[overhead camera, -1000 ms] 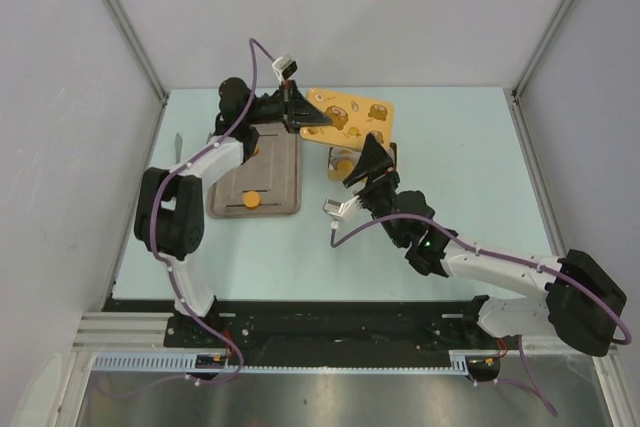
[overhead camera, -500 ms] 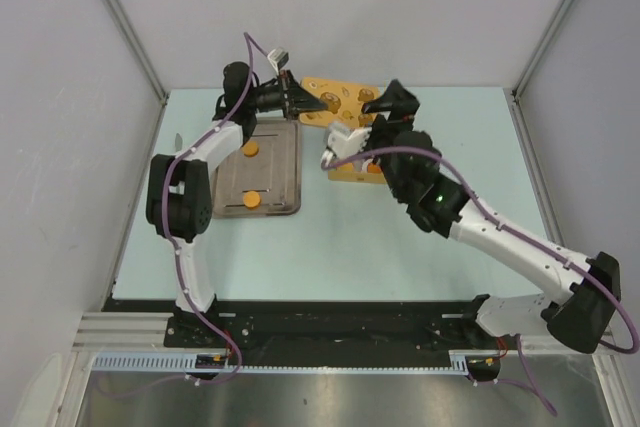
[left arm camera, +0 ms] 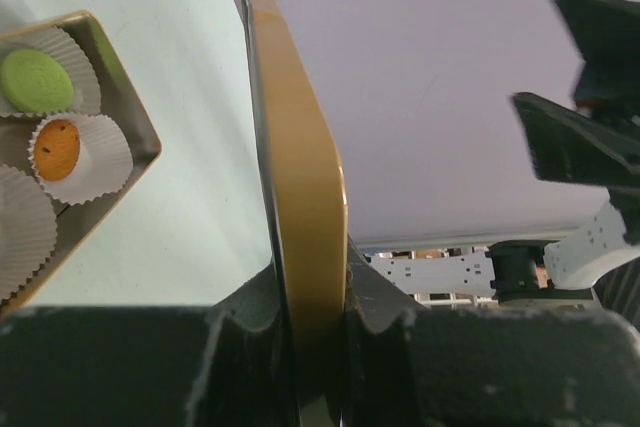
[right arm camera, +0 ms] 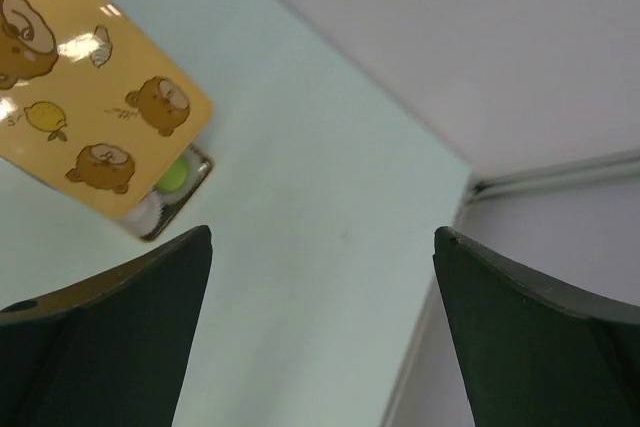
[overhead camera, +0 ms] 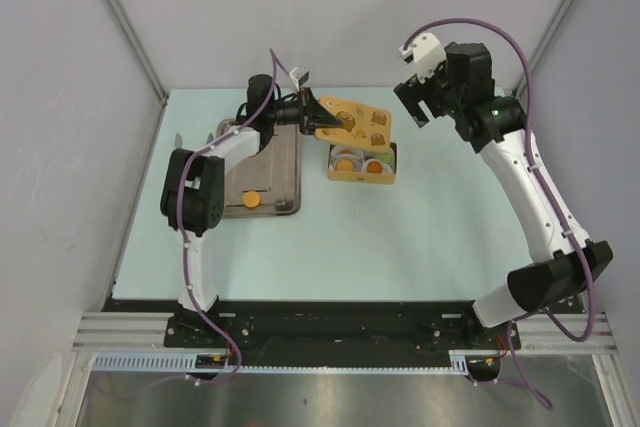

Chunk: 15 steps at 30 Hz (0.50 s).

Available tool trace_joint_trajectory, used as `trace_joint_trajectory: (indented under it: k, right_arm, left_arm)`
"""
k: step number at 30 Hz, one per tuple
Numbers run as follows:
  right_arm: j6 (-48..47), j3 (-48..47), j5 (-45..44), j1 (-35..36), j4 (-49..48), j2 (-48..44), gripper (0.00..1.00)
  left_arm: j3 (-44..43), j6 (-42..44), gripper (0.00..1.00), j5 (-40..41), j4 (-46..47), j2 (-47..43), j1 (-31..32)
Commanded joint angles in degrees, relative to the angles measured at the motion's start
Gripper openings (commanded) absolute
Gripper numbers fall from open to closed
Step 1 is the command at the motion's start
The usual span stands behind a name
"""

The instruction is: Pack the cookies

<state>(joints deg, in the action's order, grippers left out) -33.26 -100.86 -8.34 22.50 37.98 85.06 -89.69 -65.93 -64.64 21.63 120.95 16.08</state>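
Note:
My left gripper [overhead camera: 312,113] is shut on the edge of a yellow lid [overhead camera: 357,119] printed with bears, and holds it tilted over the far side of the open tin [overhead camera: 390,175]. In the left wrist view the lid [left arm camera: 298,177] stands edge-on between my fingers [left arm camera: 310,282]. The tin [left arm camera: 140,137] holds a green cookie [left arm camera: 35,80] and an orange cookie [left arm camera: 57,145] in white paper liners. From above, orange cookies [overhead camera: 347,160] show in the tin. Two orange cookies lie on the brown tray [overhead camera: 285,182]. My right gripper [overhead camera: 415,107] is open and empty, raised at the back right [right arm camera: 322,237].
The brown tray sits left of the tin, partly under my left arm. Grey walls close the table at the back and on both sides. The right wrist view shows the lid [right arm camera: 90,127], a corner of the tin with the green cookie [right arm camera: 173,175], and the table's right edge.
My right arm has lifted off the tin and swung up to the back right. My left gripper has carried the lid a little to the right, over the tin's far side.

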Motion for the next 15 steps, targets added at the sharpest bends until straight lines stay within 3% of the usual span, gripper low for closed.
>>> trace_joint_trajectory:
  k: [1, 7, 15]
  right_arm:
    - [13.73, -1.36, 20.07, -7.72, 9.75, 3.35, 0.95]
    - [20.41, 10.93, 29.6, -13.88, 2.11, 3.54, 0.94]
    - [28.68, 17.27, 38.13, -17.84, -8.79, 8.28, 0.95]
  left_arm:
    - [-1.54, -0.42, 0.0, 0.74, 3.24, 1.3, 1.85]
    - [-1.89, -1.39, 0.0, 1.71, 5.35, 4.03, 3.44]
    - [-4.0, 0.01, 0.0, 2.68, 3.86, 7.37, 3.52]
